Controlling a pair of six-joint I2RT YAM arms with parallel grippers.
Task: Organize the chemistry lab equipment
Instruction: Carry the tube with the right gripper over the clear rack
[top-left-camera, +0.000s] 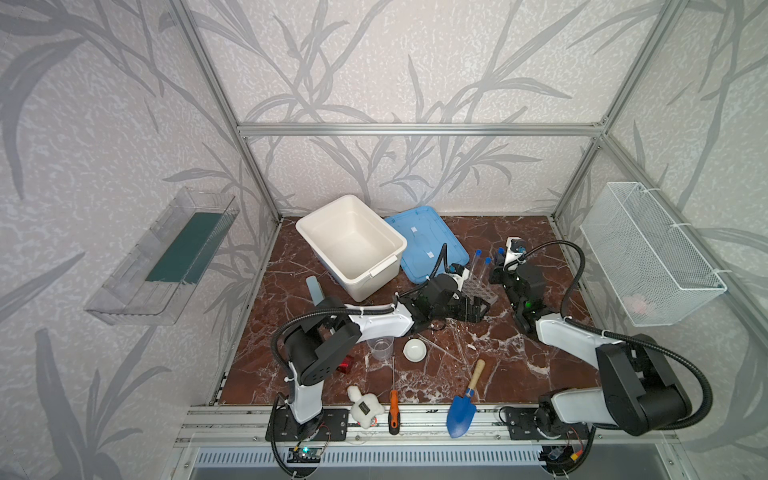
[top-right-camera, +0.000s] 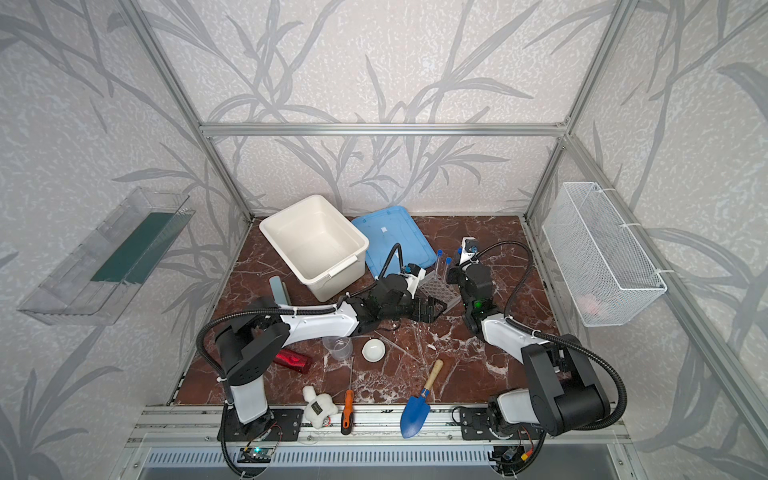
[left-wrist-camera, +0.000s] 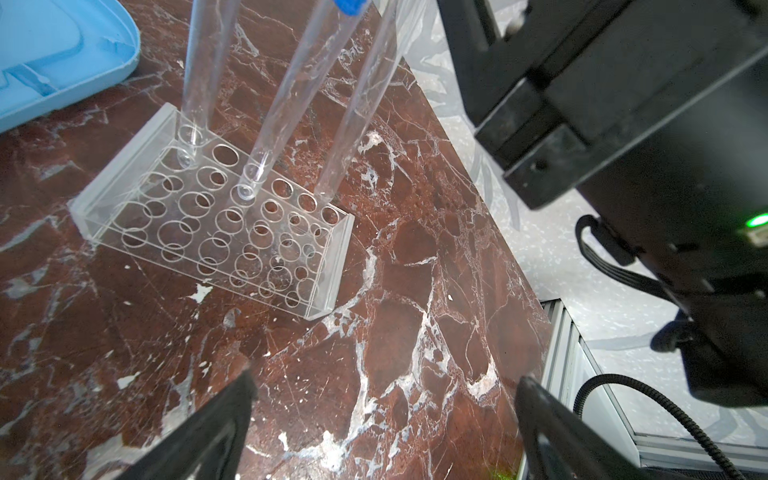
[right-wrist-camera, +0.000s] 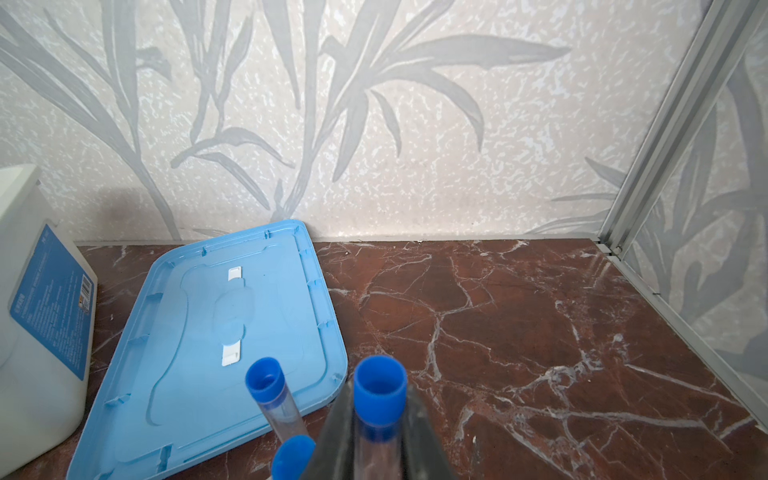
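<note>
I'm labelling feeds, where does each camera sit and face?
Top views: overhead front, down onto brown marbled tabletop; left arm, right arm show.
Left wrist: angled down at clear plastic holed rack; open jaws show.
Right wrist: low, facing back wall; jaws shut on blue-capped clear test tube.
Shared: both wrist views show pale blue plastic lid.

Rack (left-wrist-camera: 187, 232) with tubes (left-wrist-camera: 291, 91) is standing ahead of left gripper (left-wrist-camera: 384, 378), right arm (left-wrist-camera: 644, 104) crowding beside; tabletop (left-wrist-camera: 415, 291) between lying bare.

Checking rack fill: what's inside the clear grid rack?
Two test tubes stand in rack holes; a third tube, held by the right gripper, reaches the far row, seating unclear. Other holes empty.
</note>
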